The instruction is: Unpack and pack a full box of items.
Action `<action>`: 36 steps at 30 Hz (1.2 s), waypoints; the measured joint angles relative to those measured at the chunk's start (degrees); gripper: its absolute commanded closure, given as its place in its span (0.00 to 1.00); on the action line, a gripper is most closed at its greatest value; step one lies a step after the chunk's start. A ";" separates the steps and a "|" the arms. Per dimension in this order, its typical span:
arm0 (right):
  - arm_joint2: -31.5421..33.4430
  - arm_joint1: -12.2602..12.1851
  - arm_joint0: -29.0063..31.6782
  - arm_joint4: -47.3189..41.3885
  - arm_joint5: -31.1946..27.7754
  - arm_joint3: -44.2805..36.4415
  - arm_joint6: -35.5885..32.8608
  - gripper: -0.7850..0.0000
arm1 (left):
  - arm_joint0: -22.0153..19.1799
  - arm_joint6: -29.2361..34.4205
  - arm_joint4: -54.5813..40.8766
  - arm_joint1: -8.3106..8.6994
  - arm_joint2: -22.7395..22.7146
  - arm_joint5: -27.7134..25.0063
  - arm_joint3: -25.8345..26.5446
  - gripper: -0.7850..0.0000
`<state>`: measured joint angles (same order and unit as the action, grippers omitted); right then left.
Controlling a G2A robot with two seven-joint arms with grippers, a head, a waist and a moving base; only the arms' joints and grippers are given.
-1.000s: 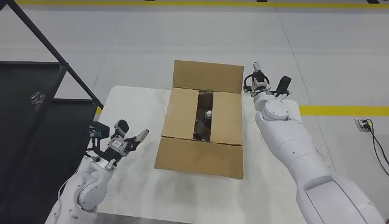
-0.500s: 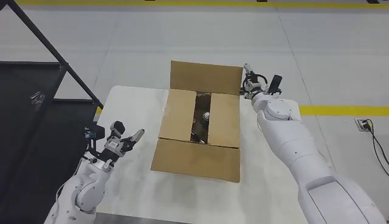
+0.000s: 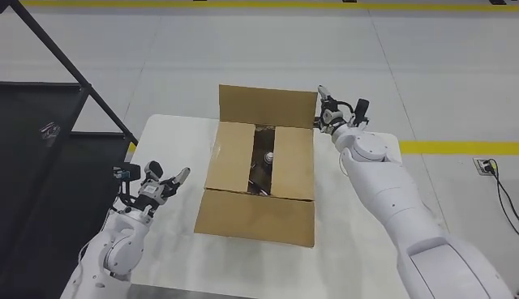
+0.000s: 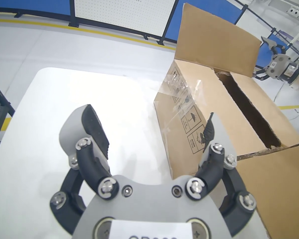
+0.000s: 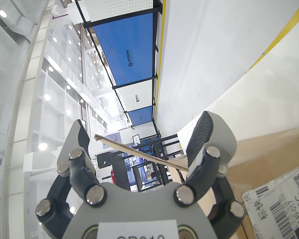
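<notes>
A brown cardboard box (image 3: 235, 218) stands in the middle of the white table (image 3: 174, 137). Its back flap (image 3: 268, 104) is raised, its two long flaps lie almost shut, and a bottle (image 3: 266, 160) shows through the dark gap between them. My right gripper (image 3: 339, 103) is at the box's far right corner, open, with the edge of the raised flap (image 5: 139, 154) running between its fingers. My left gripper (image 3: 169, 174) hovers open and empty over the table left of the box (image 4: 214, 105). The left wrist view also catches the right gripper (image 4: 271, 58) behind the flap.
A black metal frame with dark panels (image 3: 49, 137) stands just off the table's left edge. Bare table surface lies between my left gripper (image 4: 149, 115) and the box. A printed label (image 5: 276, 205) is stuck on the box side near my right gripper (image 5: 143, 125).
The box has slid to the left across the table, and my right gripper has moved left with its far corner. My left gripper has drawn back a little to the left.
</notes>
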<state>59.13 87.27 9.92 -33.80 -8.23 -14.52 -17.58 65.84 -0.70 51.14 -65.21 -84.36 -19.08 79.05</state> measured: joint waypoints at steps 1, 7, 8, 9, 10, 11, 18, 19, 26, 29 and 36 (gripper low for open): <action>0.15 0.01 -0.04 0.11 -0.09 -0.01 0.20 0.00 | -0.26 0.34 0.88 -0.07 0.42 1.11 -0.22 0.00; 2.36 -0.39 -0.79 -1.31 -0.30 1.49 6.88 0.00 | -1.57 1.12 4.97 -0.50 3.20 4.32 -1.37 0.00; 2.75 -0.43 -0.83 -1.70 -0.35 1.50 8.21 0.00 | -1.76 1.28 5.46 -0.56 3.62 4.38 -1.57 0.00; 3.18 -0.49 -0.80 -2.18 -0.64 1.42 8.96 0.00 | -1.95 1.49 6.12 -0.59 4.04 4.29 -1.77 0.00; 3.78 -0.65 -0.70 -2.81 -1.32 1.33 9.27 0.00 | -2.19 1.73 7.39 -0.60 4.60 4.03 -1.98 0.00; 4.21 -0.82 -0.62 -3.17 -1.89 1.29 9.16 0.00 | -2.33 1.85 8.49 -0.60 5.03 3.74 -2.08 0.00; 6.24 -1.90 0.12 -3.52 -4.67 -0.06 7.02 0.00 | -2.99 1.90 14.16 -0.35 7.03 -2.23 -2.43 0.00; 6.46 -2.01 0.25 -3.41 -4.88 -0.41 6.86 0.00 | -3.00 1.74 14.52 -0.30 7.06 -3.14 -2.44 0.00; 7.42 -2.38 0.85 -2.52 -4.97 -1.95 6.72 0.00 | -2.67 1.46 14.89 -0.05 6.18 -4.67 -2.14 0.00; 7.78 -2.43 1.05 -2.24 -4.86 -2.39 6.80 0.00 | -2.62 1.37 13.88 -0.14 5.33 -1.72 -2.13 0.00; 8.74 -2.70 1.46 -1.50 -5.60 -3.36 6.61 0.00 | -5.27 3.21 13.45 -0.59 5.51 3.87 -4.03 0.00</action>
<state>67.87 84.57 11.38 -35.31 -13.83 -17.87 -10.97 60.57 2.51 64.59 -65.80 -78.84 -15.21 75.02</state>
